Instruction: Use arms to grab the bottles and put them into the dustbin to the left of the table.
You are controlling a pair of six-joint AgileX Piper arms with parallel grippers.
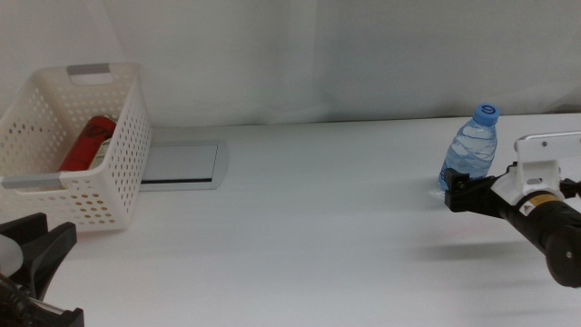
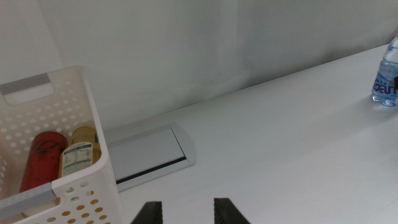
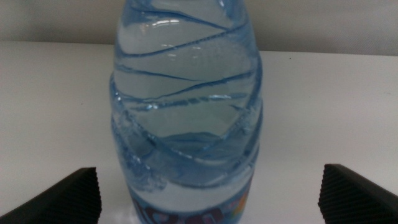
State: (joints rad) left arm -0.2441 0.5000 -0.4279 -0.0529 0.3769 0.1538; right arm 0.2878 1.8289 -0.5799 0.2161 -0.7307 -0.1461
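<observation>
With the water bottle (image 1: pixel 472 148) standing near the table's (image 1: pixel 309 227) right edge, the right gripper (image 1: pixel 451 193) straddles it, jaws spread, not touching; left gripper (image 1: pixel 41 238) open at near-left, beside the dustbin (image 1: pixel 109 173).

water bottle (image 2: pixel 387 78): blue label lettering seen, only partly legible, roughly "ain" | yellow bottle (image 2: pixel 78 154) in dustbin (image 2: pixel 81 186): printed label present, text too small to be read | red can (image 2: pixel 42 158): dark marking, unreadable
</observation>
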